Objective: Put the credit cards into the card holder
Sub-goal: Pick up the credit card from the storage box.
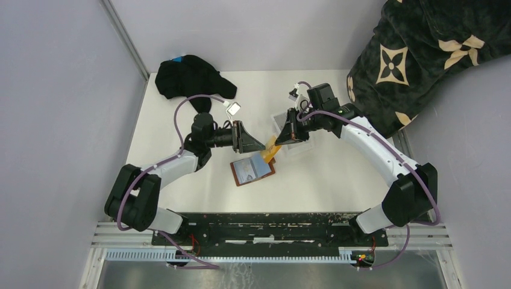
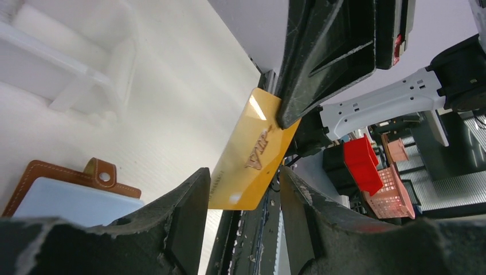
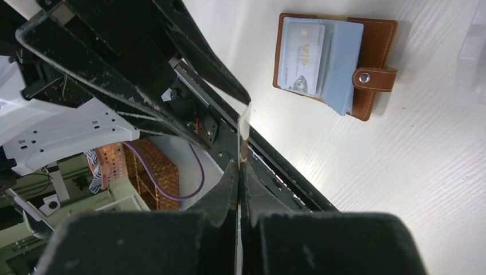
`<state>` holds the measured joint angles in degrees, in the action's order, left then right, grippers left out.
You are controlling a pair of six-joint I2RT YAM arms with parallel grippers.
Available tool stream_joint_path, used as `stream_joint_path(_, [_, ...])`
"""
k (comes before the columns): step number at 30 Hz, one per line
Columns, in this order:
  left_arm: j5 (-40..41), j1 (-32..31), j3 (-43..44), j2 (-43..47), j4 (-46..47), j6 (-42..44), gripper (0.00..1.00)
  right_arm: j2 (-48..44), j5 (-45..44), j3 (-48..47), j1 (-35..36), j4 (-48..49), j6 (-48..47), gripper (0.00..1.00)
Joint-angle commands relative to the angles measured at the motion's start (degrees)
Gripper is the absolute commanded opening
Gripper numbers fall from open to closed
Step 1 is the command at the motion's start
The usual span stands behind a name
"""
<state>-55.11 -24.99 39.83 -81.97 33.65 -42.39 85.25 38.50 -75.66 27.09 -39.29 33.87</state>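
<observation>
White table (image 1: 337, 186) with card holder (image 1: 253, 171), tray (image 1: 306, 147), cloth (image 1: 187, 75)

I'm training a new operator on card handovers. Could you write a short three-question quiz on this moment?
1. True or false: the yellow card lies flat on the table.
2. Which gripper is clamped on it? A) left gripper B) right gripper C) both
3. Fill in: the card holder lies ___ on the table, with a greyish VIP card in its sleeve.

Key:
1. False. It is held in the air between the arms.
2. B. The left gripper's fingers stand open on either side of the card's lower end.
3. Open.
</observation>
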Motion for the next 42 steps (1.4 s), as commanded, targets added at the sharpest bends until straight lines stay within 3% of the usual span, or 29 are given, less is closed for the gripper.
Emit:
stream_joint_path(1, [-3.0, 2.7, -0.4, 0.9, 3.4, -2.0, 0.56, -0.1, 5.1, -0.5, -0.1, 3.4, 1.2, 0.01])
stream_joint_path(8, [-4.4, 3.5, 0.3, -0.8, 5.4, -3.5, 0.56, 0.7, 7.7, -0.7, -0.1, 3.3, 1.2, 0.01])
stream_joint_path(18, [-9.0, 3.5, -0.3, -5.2, 15.4, -11.3, 0.52, 4.7, 10.6, -1.1, -0.1, 6.1, 1.7, 0.01])
stream_joint_path(28, [-11.1, 3.5, -3.8, -6.4, 20.2, -14.9, 0.34, 8.6, 13.4, -2.5, -1.4, 8.3, 2.3, 0.01])
stream_joint_path(33, [-11.9, 3.5, -4.7, -7.9, 25.1, -18.5, 0.04, 10.2, 15.6, -2.7, -1.4, 10.5, 3.4, 0.01])
stream_joint_path(38, [-11.0, 3.7, -7.1, -9.4, 31.2, -22.3, 0.03, 11.6, 17.2, -3.3, -1.4, 10.9, 3.2, 0.02])
stream_joint_path(42, [-5.2, 5.2, -11.7, -7.7, 30.2, -20.9, 0.03, 12.7, 14.8, -5.3, -1.4, 6.3, -0.2, 0.17])
